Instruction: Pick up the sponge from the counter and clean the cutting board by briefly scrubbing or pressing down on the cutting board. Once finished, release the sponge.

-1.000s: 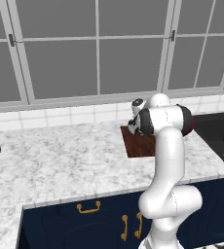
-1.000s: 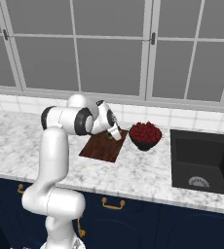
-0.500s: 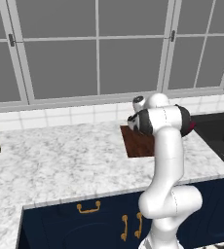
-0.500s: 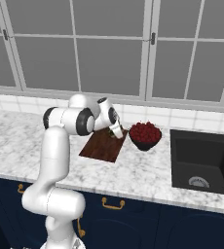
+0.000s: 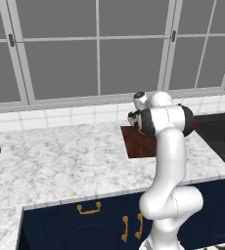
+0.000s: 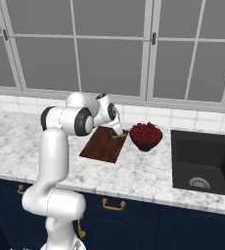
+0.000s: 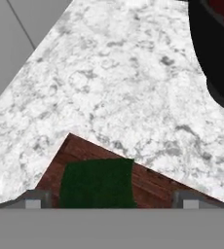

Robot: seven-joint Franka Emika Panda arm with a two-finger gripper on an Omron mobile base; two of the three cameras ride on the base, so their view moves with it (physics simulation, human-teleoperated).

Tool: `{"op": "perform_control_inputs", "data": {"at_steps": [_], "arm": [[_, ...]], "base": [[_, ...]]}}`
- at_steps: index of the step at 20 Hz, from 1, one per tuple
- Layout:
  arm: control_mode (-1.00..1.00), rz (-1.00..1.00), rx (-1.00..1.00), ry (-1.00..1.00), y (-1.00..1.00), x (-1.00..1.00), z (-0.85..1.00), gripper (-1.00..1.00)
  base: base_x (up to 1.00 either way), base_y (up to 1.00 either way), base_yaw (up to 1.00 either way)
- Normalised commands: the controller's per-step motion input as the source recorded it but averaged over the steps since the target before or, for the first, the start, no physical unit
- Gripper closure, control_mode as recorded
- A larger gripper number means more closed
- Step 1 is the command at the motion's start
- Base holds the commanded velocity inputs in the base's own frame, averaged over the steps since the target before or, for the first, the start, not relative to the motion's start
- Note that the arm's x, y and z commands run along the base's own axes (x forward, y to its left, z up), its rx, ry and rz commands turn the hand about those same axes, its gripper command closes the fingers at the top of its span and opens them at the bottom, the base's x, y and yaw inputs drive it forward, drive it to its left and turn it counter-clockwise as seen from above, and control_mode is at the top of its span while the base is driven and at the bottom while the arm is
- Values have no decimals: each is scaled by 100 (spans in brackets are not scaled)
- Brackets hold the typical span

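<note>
From the left base view you see the cutting board (image 5: 139,142) lying on the counter (image 5: 60,161), with the arm's wrist over its far end. From the right base view the gripper (image 6: 117,132) hangs over the board's far corner, beside a dark bowl (image 6: 146,137) of red fruit. In the hand view the sponge (image 7: 98,183) rests on the board between spread fingertips (image 7: 33,200), which stand clear of it

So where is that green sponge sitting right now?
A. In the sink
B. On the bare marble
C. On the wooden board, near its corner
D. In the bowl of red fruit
C: in the hand view the sponge lies on the board, between the open claw's tips.
</note>
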Motion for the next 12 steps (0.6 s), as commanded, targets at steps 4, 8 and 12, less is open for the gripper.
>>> {"op": "perform_control_inputs", "data": {"at_steps": [4,8,12], "arm": [[-100,2,10,-11,9,-92,93,-100],[-100,11,23,-11,21,-100,100,-100],[-100,22,21,-15,1,-100,100,-100]], "base": [[0,0,0],[0,0,0],[0,0,0]]}}
